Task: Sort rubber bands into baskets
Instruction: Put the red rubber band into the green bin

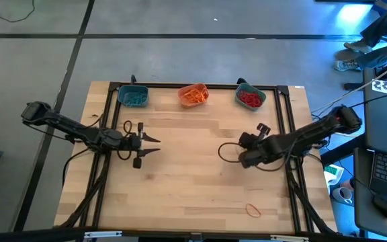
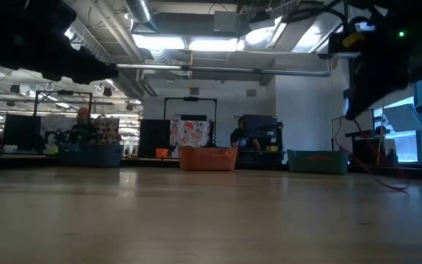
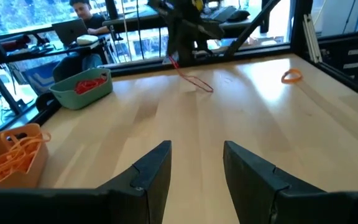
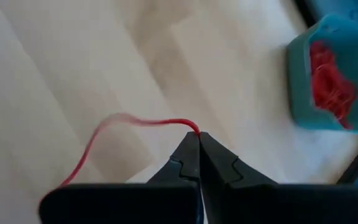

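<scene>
My right gripper (image 4: 197,140) is shut on a thin red rubber band (image 4: 129,121) above the table's middle right (image 1: 239,153). My left gripper (image 1: 154,144) hovers open over the left half of the table and holds nothing (image 3: 197,168). Three baskets stand in a row along the far edge. The teal basket (image 1: 133,97) on the left holds teal bands, and the orange basket (image 1: 193,95) holds orange bands. The teal basket (image 1: 250,98) on the right, seen too in the right wrist view (image 4: 303,81), holds red bands. One orange rubber band (image 1: 254,210) lies flat near the front edge. My right gripper pinches one spot of the red band's strand (image 4: 191,127) between its two fingertips, which slant down from the table's right. The band hangs slack below the fingers (image 3: 194,79). I cannot tell whether its lower end touches the table.
A black frame (image 1: 109,121) runs round the table top, and cables lie along its sides. Bare wood (image 1: 193,188) stretches between the two arms and toward the front edge. People sit at desks in the room beyond the table.
</scene>
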